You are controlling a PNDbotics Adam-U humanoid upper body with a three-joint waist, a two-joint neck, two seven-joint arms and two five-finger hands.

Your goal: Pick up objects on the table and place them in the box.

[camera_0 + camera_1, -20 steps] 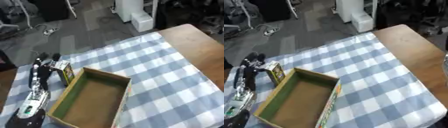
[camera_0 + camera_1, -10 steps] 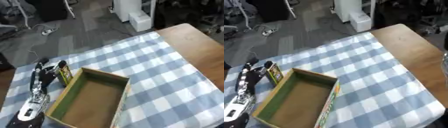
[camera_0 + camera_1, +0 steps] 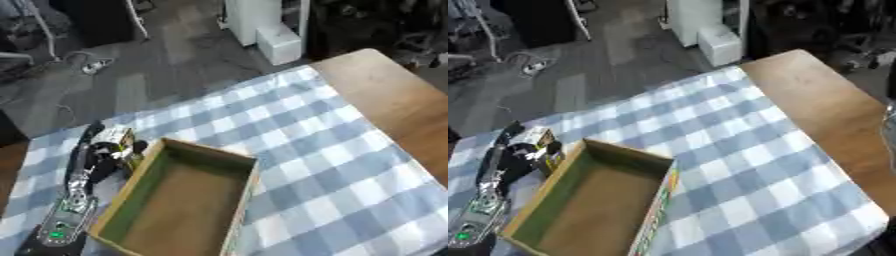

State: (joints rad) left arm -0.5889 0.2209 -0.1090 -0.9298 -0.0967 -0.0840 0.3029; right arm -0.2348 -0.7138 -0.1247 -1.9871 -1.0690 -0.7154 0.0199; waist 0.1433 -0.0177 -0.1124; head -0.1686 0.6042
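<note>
Cardboard box (image 3: 175, 200), left eye view: open-topped, it lies empty on the blue-and-white checked cloth (image 3: 324, 165), its near-left rim just beside your left hand (image 3: 98, 152). That hand has its fingers curled round a small pale carton (image 3: 116, 138) with a yellowish face, held just outside the box's far-left corner. Your right hand shows only at the right edge of the right eye view. Judge the carton light and stiff-walled but crushable; take it across its broad faces, as you appear to be doing, not by the corners, where it could pivot out of the fingers.

Right eye view: the same carton (image 3: 540, 140) sits beside the box wall (image 3: 544, 192), not yet over the opening. The printed faces look smooth, so expect some slip if you tilt it. You cannot tell from here whether it rests on the cloth or is lifted clear. Bare wooden table (image 3: 815, 100) borders the cloth at the right.
</note>
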